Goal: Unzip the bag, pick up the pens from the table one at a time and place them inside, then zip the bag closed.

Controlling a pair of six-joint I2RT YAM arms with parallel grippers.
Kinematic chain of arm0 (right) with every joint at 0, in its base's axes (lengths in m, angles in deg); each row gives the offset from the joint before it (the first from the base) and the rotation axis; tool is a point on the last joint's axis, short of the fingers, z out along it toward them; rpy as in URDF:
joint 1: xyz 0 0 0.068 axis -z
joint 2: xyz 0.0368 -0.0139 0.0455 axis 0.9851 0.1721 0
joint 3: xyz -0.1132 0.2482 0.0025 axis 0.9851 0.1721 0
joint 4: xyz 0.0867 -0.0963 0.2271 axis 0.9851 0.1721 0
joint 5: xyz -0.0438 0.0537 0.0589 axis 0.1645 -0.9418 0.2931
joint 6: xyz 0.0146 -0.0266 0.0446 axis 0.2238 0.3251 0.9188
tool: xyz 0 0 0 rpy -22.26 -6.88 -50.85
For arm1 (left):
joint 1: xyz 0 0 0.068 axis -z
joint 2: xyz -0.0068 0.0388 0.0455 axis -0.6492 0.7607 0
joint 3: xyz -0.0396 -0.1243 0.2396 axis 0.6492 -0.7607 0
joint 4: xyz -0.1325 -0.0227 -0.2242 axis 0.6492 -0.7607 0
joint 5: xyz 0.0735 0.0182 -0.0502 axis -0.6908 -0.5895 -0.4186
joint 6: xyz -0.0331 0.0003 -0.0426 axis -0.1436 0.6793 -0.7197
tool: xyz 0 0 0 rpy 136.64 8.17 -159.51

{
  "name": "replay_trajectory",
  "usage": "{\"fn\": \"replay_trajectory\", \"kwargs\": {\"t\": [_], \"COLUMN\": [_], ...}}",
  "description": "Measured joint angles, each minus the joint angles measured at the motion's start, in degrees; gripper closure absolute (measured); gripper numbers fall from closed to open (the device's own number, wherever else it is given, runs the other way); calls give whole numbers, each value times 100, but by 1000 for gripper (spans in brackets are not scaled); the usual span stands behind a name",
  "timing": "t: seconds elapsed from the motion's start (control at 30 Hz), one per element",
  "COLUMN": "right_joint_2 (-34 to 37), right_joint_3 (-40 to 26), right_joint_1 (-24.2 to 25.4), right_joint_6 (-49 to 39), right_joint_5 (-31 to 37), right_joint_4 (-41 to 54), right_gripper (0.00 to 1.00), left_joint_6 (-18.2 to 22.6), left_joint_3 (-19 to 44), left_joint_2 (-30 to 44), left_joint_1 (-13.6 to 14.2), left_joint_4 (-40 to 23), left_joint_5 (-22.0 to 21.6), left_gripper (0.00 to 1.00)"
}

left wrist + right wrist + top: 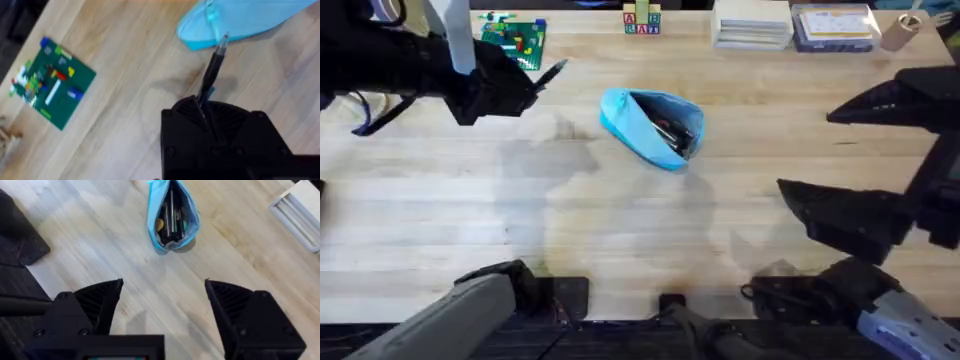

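On the table [620, 230], one unzipped bag [650, 125] holds several pens; left gripper [525, 85] clenches one pen [550, 75], right gripper [162, 297] released.

The soft light-blue fabric pencil pouch [650, 126] lies on the light wooden butcher-block desk [620, 230], a little beyond its middle, set at a slant. Its zipper is open and the mouth gapes wide. Inside lie several thin dark stick pens [171, 215] with silvery sections, side by side along the pouch's length. One more thin dark pen [214, 65] with a silvery tip is clamped in the left pincer [525, 85], raised near the pouch's closed end, its tip pointing toward the pouch.
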Motion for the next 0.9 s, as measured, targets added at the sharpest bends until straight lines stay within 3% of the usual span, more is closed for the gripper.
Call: {"fn": "replay_trajectory", "kwargs": {"t": [0.07, 0.27, 0.47, 0.9], "right_joint_2": [3, 3, 3, 3], "right_joint_3": [-1, -1, -1, -1], "right_joint_1": [0, 0, 0, 0], "right_joint_6": [21, 21, 21, 41], "right_joint_5": [-1, 0, 0, 0], "right_joint_4": [78, 85, 104, 124], "right_gripper": [3, 3, 3, 5], "left_joint_6": [558, 1012, 1143, 1070], "left_joint_3": [0, 0, 0, 2], "left_joint_2": [0, 0, 0, 125], "left_joint_1": [0, 30, 407, 1662], "left_joint_4": [13, 63, 519, 1639], "left_joint_5": [982, 1813, 2230, 2478], "left_gripper": [957, 957, 957, 957]}}
